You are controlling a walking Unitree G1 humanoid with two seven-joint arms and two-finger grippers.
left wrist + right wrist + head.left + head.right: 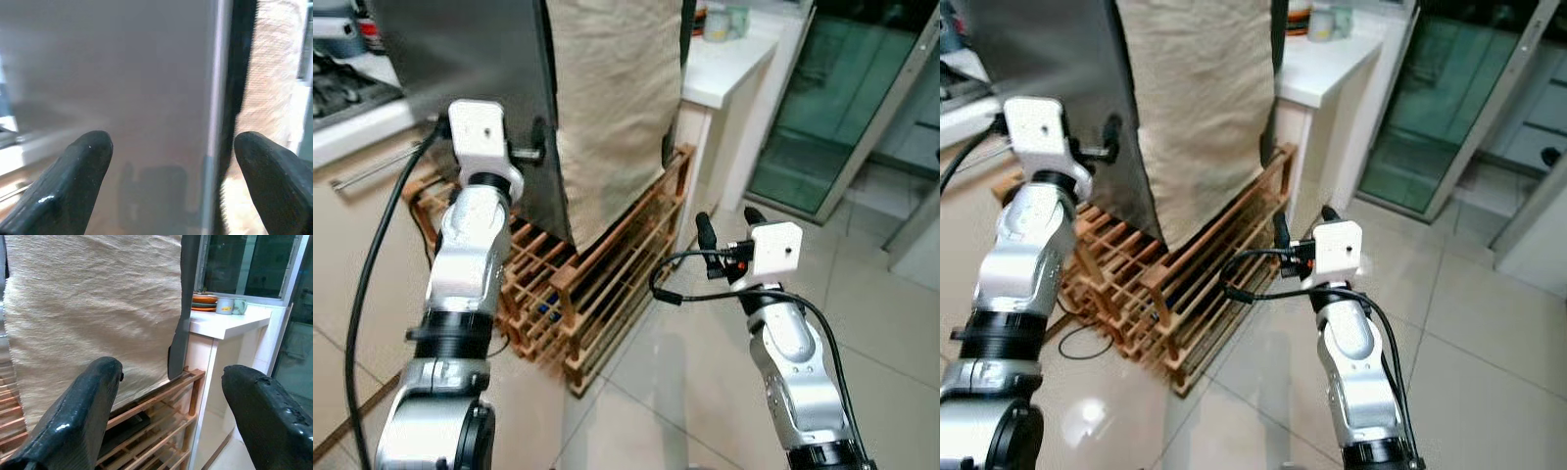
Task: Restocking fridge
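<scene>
Fridge [470, 49] metal is seen at the upper left of the left eye view, its grey door edge met by the left gripper [530, 147], whose fingers are set either side of that edge. A beige cloth [612, 98] is hung just beside the door, and a wooden rack [597, 284] is stood on the tiled floor [705, 392] beneath both. The right gripper [724, 227] is held in the air near the rack's end, apart from everything, its fingers spread.

Grey door surface is shown in the left wrist view, with the fingers [73, 171] parted wide across the door edge [215, 122].

Spread fingers [83, 411] are shown in the right wrist view, nothing being gripped; behind them the cloth, the rack and a white table [230, 325] carrying plates [204, 301] and cups [231, 306] are seen.
</scene>
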